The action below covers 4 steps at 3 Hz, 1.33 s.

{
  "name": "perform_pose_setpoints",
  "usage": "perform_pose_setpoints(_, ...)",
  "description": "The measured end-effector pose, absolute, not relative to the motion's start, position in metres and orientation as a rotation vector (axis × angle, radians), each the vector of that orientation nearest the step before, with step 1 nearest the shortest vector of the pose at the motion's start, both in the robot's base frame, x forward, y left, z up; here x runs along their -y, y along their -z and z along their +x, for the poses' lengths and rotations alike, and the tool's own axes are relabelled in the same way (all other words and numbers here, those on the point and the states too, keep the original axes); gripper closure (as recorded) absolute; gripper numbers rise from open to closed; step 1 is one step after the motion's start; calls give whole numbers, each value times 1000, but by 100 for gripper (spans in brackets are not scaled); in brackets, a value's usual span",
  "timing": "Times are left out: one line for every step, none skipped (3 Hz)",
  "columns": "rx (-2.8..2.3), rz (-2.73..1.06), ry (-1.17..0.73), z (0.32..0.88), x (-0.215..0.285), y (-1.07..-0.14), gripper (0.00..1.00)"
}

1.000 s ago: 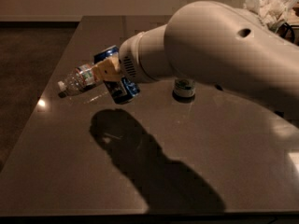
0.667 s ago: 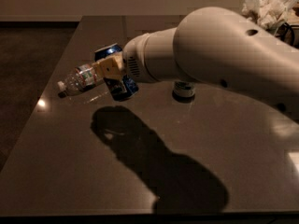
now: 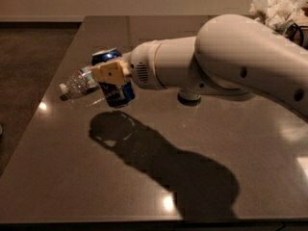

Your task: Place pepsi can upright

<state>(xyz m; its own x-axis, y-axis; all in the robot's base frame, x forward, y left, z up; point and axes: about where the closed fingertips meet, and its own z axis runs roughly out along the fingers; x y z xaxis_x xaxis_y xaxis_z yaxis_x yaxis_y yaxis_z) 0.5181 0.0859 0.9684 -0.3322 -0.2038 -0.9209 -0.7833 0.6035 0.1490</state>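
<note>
- Slightly leftward the gripper (image 3: 111, 74) is shifted; the pepsi can (image 3: 118, 93) is clamped between its fingers, less tilted.
- It is held above the table (image 3: 57, 177), beside a lying bottle (image 3: 79, 83).

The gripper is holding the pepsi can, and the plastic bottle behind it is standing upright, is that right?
No. The gripper holds the pepsi can, but the plastic bottle behind it lies on its side, cap to the left; the camera view shows this.
</note>
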Motion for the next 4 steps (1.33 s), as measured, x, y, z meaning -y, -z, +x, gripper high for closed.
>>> perform_pose_setpoints(-1793, -830, -834, 506, -85, -960, 100)
perform_pose_setpoints(-1710, -870, -862, 492, -81, -943, 100)
perform_pose_setpoints(-1604, -940, -796, 481, -72, -930, 100)
perform_pose_setpoints(-1475, -1022, -699, 473, -65, -923, 100)
